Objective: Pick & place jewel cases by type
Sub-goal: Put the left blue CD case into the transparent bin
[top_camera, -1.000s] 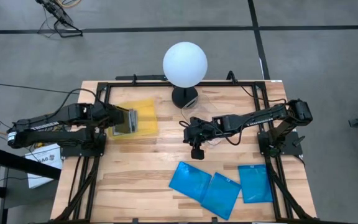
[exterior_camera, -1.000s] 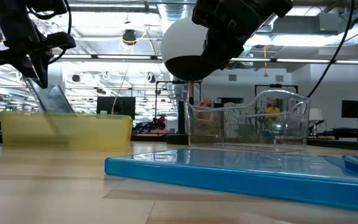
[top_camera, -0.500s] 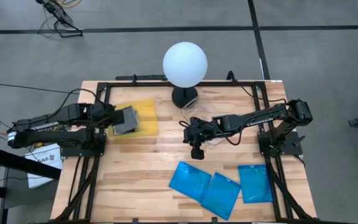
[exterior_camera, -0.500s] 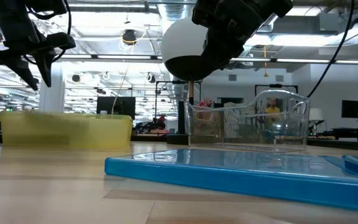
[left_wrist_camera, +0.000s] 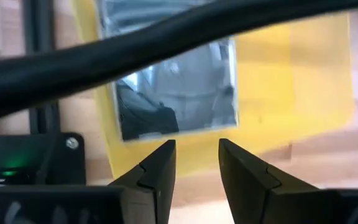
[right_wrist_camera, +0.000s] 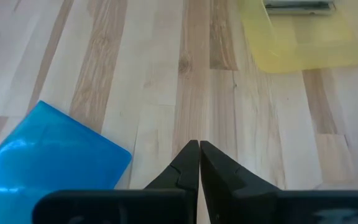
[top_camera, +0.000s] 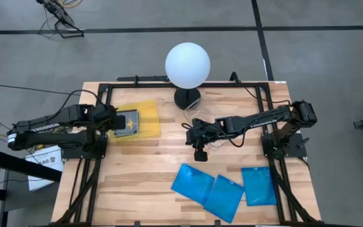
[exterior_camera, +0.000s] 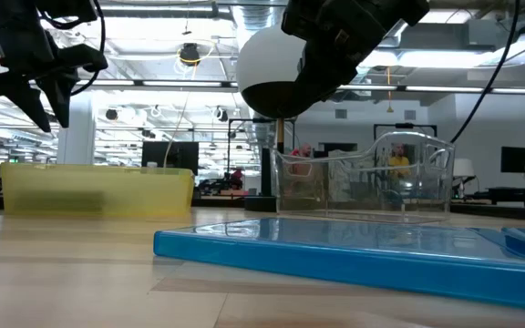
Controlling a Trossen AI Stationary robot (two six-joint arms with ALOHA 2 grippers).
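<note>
A grey jewel case with a clear face lies flat in the yellow tray; the left wrist view shows the case just past my fingertips. My left gripper hangs open over the tray's left rim, above the case and apart from it. Three blue jewel cases lie flat near the table's near edge. My right gripper is shut and hovers over bare wood at mid-table, with one blue case nearby.
A white globe lamp on a dark base stands at the far edge. A clear plastic tray sits beside it, behind my right arm. A black frame runs round the table. Bare wood lies between the yellow tray and the blue cases.
My left gripper has opened and let go of the grey case, which it held tilted on edge in the yellow tray. The case has dropped flat onto the tray's floor. The gripper has drawn back slightly toward the table's left edge.
</note>
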